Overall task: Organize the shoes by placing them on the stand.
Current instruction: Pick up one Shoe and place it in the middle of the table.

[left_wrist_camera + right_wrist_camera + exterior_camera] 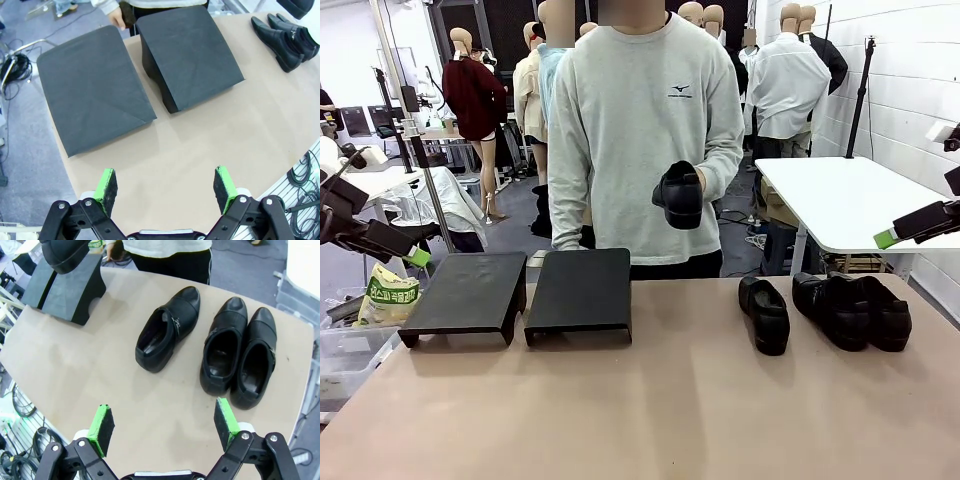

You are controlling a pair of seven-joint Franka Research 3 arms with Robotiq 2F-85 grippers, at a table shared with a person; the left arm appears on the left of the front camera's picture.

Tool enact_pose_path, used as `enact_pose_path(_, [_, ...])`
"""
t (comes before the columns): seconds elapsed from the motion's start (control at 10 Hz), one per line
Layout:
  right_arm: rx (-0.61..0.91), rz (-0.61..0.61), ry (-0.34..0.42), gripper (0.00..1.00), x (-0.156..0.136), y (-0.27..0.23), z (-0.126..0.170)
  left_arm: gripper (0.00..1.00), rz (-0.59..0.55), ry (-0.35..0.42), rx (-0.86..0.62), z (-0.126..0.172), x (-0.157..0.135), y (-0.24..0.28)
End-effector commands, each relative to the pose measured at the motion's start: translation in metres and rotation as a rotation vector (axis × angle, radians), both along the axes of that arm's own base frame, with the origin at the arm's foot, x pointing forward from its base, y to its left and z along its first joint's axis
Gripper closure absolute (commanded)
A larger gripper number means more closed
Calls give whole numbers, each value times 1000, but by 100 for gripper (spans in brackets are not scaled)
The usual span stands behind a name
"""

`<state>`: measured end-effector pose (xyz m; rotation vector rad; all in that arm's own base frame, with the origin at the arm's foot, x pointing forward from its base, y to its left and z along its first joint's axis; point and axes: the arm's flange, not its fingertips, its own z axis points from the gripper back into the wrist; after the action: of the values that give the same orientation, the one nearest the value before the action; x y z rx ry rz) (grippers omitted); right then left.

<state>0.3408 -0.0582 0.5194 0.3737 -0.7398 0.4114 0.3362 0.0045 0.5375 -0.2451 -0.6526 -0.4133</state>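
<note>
Across the table a person holds one black shoe in a hand at chest height; it also shows as the shoe above the stand. Three more black shoes lie on the tan table at the right: a single one and a pair. Two black stands sit at the left and middle, bare on top. My left gripper hovers open at the table's left end, beside the stands. My right gripper hovers open above the shoes, nothing between its fingers.
A white table stands behind at the right. A printed bag and a clear bin sit off the table's left end. Cables lie on the floor beside the table. The person's other hand rests behind the stands.
</note>
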Motion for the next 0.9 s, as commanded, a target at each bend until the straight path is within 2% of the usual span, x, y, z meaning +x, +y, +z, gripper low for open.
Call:
enact_pose_path(0.0, [7,5,6,0,1,2,0,0,-7,-1,-2,0,0,2])
enact_pose_path(0.5, [12,7,-14,0,0,0,-2,0,-7,-1,-2,0,0,2])
enact_pose_path(0.6, [23,12,22,0,-2,-1,-4,0,-7,-1,-2,0,0,2])
enact_pose_path(0.8, [-4,-33,24,0,-3,-3,-1,0,-7,-1,-2,0,0,2])
